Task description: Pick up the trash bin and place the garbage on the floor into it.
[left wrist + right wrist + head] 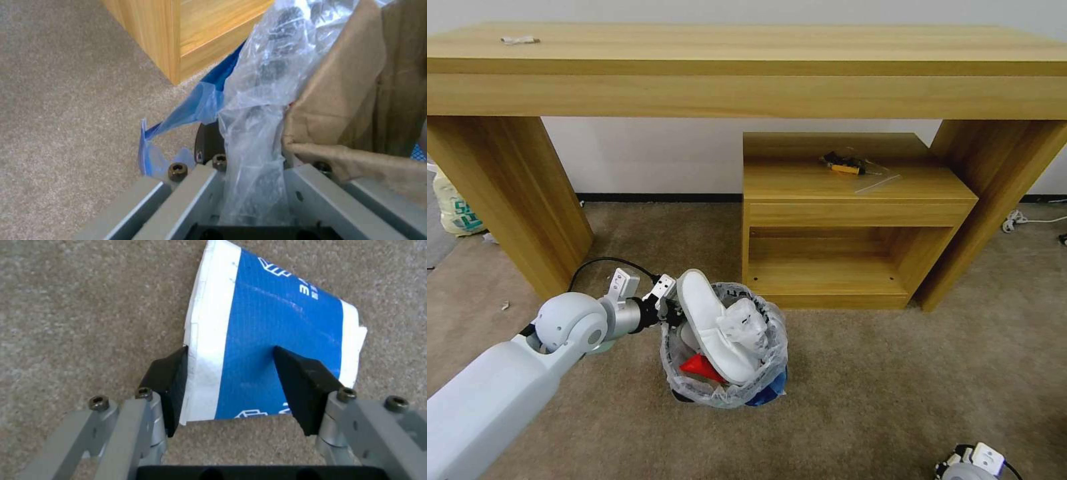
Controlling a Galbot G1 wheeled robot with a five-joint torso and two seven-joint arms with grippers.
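With our left gripper pinching the trash bin by its bagged rim above the floor, we should close our right gripper's spread jaws squarely across the flattened paper cup, gently, avoiding slip

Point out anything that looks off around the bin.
The bin is overfull: a white slipper juts above its rim. The left pincer grips the bin's rim. The paper cup between the right pincer's fingers is crushed flat.
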